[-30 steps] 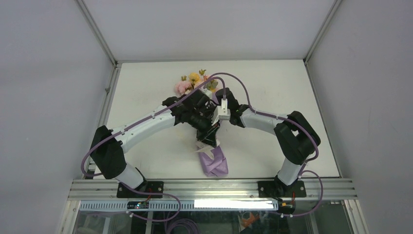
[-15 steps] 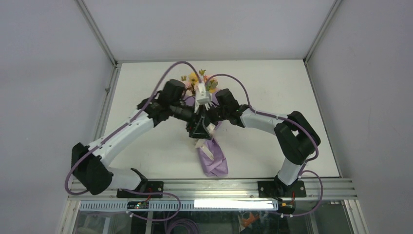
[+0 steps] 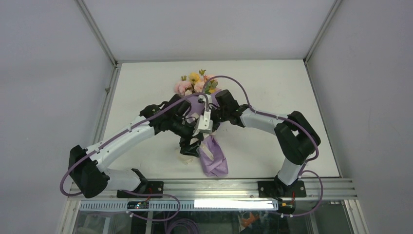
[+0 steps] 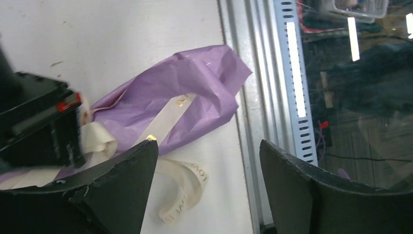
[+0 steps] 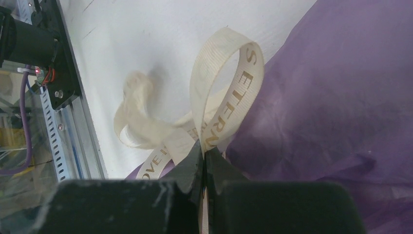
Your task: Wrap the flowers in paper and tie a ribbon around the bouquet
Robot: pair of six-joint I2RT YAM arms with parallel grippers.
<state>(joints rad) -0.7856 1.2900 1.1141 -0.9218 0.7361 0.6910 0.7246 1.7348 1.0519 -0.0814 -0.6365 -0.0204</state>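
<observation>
The bouquet lies on the white table, its flowers (image 3: 195, 85) at the far end. Its lilac paper (image 3: 214, 158) cone points toward the front edge. My left gripper (image 3: 188, 149) hangs open just left of the cone's narrow part. In the left wrist view it (image 4: 208, 146) holds nothing, and a loose loop of cream ribbon (image 4: 187, 187) lies on the table below, beside the paper (image 4: 185, 92). My right gripper (image 5: 204, 146) is shut on the ribbon (image 5: 229, 92), pinching the base of an upright loop against the paper (image 5: 336, 107). In the top view it is mostly hidden under the left wrist.
An aluminium rail (image 3: 214, 187) runs along the table's front edge, close to the cone's tip, and shows in the left wrist view (image 4: 263, 73). In that view the black body of the right gripper (image 4: 34, 122) sits just left of my left fingers. Enclosure walls stand on both sides.
My left gripper has opened and moved left, away from the middle of the cone. The right gripper has stayed shut in place.
</observation>
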